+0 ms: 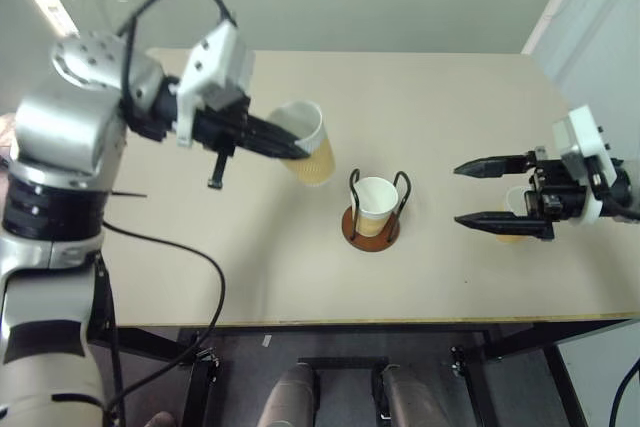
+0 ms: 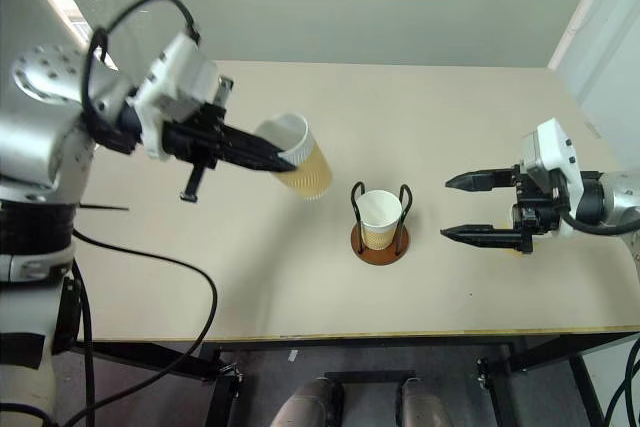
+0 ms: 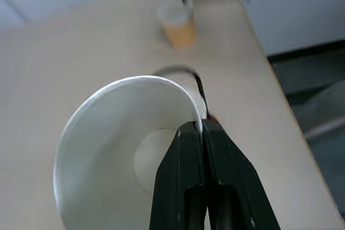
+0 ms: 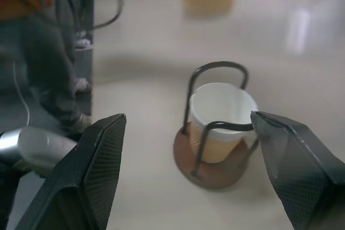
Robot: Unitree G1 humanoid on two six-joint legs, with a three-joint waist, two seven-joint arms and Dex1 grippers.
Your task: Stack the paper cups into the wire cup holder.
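Pale beige, the table carries the wire cup holder near its front middle, a reddish-brown disc with black wire loops standing upright. One paper cup sits inside the holder, upright, its open mouth facing up and its long axis vertical. Left of the holder and raised off the table, the left gripper is clamped on the rim of a second paper cup; in the left wrist view its two black fingers press together with the cup wall pinched between them. This lifted cup is tilted, its white mouth turned up and toward the left arm, its tan bottom slanting down toward the holder, so its long axis runs on a diagonal. Right of the holder, the right gripper hangs with its fingers spread wide apart and nothing between them, the tips pointing at the holder. A third paper cup stands on the table further right of the holder, partly hidden behind that gripper.
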